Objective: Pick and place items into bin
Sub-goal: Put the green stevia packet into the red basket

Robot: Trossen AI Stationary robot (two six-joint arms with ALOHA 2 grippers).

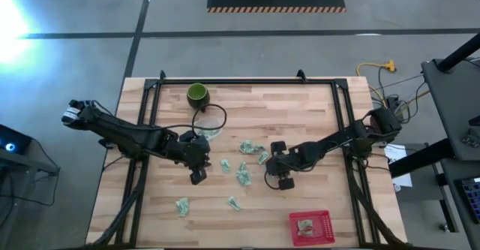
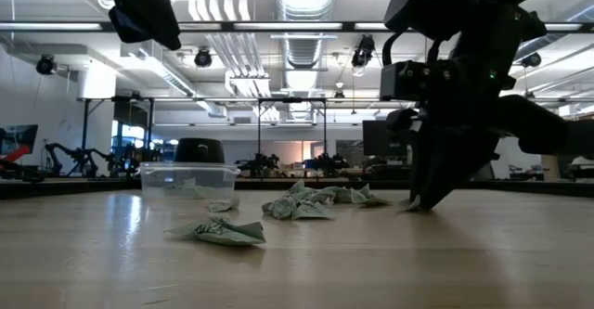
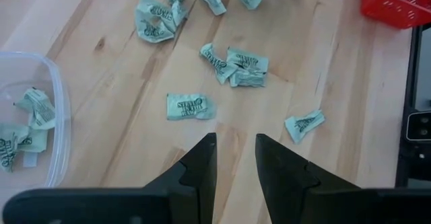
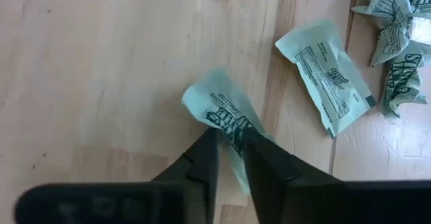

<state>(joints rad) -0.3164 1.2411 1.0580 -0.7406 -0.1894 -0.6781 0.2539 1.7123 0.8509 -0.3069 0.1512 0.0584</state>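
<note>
Bench (image 1: 315,115) of pale wood planks, framed by dark rails at the left, far and right edges; the far half and the near-left corner lie mostly bare, leaving open room there.

At the left, the left arm reaches in from the left edge, bent, its claw (image 1: 198,176) hanging above the wood near the middle. The left claw (image 3: 236,158) points down with a narrow gap between its fingers and nothing between them. Just beyond it stands one clear tub (image 1: 209,122) holding a few packets (image 3: 27,126), and beyond that one dark green cup (image 1: 197,94) near the far rail.

Loose packets lie in a scatter between the two claws: about seven in the middle cluster (image 1: 244,167), plus two nearer the front, one (image 1: 182,206) at the left and one (image 1: 235,203) toward the middle.

At the right, the right arm stretches in from the right edge, elbow up, its claw (image 1: 279,181) down at the bench. The right claw (image 4: 230,158) has its fingers nearly together, pinching one packet (image 4: 219,104) that rests on the wood; another packet (image 4: 331,75) lies just beside it.

One red bin (image 1: 310,227) sits near the front right edge, well apart from the scatter, with packets inside.
</note>
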